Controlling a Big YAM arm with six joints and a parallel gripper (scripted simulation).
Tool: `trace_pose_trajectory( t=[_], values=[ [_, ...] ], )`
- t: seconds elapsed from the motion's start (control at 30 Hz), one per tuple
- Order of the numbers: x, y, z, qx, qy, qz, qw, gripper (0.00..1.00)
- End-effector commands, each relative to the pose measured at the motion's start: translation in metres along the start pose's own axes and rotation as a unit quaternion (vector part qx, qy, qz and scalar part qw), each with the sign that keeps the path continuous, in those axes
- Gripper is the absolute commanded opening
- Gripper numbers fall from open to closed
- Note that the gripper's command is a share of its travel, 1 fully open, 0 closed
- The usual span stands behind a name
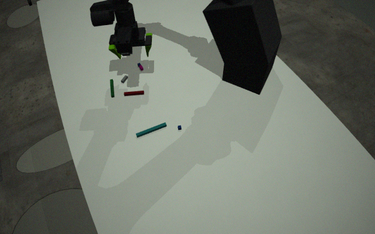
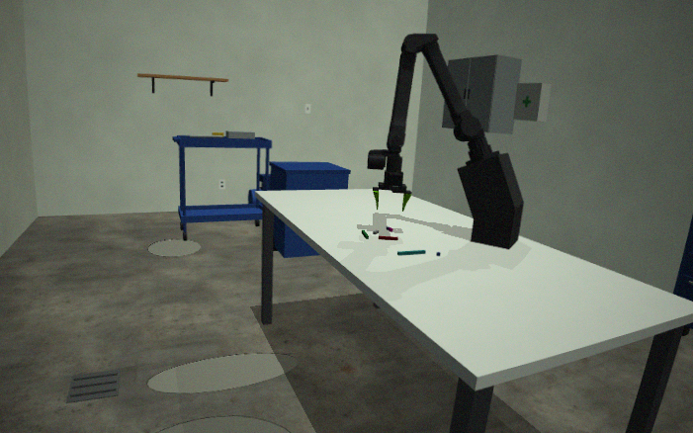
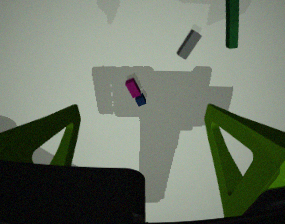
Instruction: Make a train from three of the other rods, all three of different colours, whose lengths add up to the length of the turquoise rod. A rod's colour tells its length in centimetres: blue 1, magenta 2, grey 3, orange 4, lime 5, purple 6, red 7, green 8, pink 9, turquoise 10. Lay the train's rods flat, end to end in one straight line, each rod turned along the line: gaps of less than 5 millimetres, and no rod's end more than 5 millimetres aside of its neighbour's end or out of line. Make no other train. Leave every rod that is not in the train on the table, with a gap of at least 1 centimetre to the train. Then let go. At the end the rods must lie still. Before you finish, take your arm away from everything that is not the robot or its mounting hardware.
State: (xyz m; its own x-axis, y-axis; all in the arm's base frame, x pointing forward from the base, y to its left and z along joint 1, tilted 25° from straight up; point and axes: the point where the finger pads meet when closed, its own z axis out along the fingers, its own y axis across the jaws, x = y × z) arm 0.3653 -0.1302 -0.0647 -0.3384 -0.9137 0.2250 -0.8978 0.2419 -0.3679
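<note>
My gripper (image 1: pixel 132 53) hangs open and empty above the far part of the table; it also shows in the exterior view (image 2: pixel 391 200) and in the wrist view (image 3: pixel 142 132). Below it a magenta rod (image 1: pixel 140 67) lies flat with a small blue rod (image 1: pixel 138 64) touching its far end; both show in the wrist view (image 3: pixel 133 87), (image 3: pixel 141 100). A grey rod (image 1: pixel 124 78), a green rod (image 1: pixel 112 87) and a red rod (image 1: pixel 134 93) lie apart nearby. The turquoise rod (image 1: pixel 151 129) lies nearer the camera, with a second blue rod (image 1: pixel 179 127) just to its right.
The arm's dark base block (image 1: pixel 242 43) stands on the table's right side. The table's left edge (image 1: pixel 57 95) runs close to the green rod.
</note>
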Motion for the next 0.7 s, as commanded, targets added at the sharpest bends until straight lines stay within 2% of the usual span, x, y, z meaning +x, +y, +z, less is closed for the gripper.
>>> trace_pose_trajectory(
  t=[0.0,0.03,0.07,0.13,0.2,0.23,0.27,0.3,0.37,0.4,0.53,0.57,0.67],
  values=[
    [-0.012,-0.002,0.002,-0.005,-0.003,0.059,0.998,1.0],
    [-0.012,-0.002,0.002,-0.005,-0.004,0.059,0.998,1.0],
    [-0.016,-0.003,0.003,-0.005,-0.003,0.094,0.996,1.0],
    [-0.016,-0.003,0.003,-0.005,-0.003,0.094,0.996,1.0],
    [-0.006,0.009,0.006,-0.016,0.003,0.103,0.995,1.0],
    [-0.021,-0.004,0.004,-0.005,-0.003,0.129,0.992,1.0],
    [-0.021,-0.004,0.004,-0.005,-0.003,0.129,0.992,1.0],
    [-0.025,-0.005,0.004,-0.005,-0.002,0.166,0.986,1.0],
    [-0.026,-0.005,0.004,-0.005,-0.003,0.166,0.986,1.0],
    [-0.03,-0.006,0.005,-0.005,-0.002,0.203,0.979,1.0],
    [-0.019,0.004,0.008,-0.015,0.005,0.213,0.977,1.0],
    [-0.035,-0.007,0.006,-0.005,-0.002,0.24,0.971,1.0],
    [-0.035,-0.007,0.006,-0.005,-0.003,0.24,0.971,1.0]
  ],
)
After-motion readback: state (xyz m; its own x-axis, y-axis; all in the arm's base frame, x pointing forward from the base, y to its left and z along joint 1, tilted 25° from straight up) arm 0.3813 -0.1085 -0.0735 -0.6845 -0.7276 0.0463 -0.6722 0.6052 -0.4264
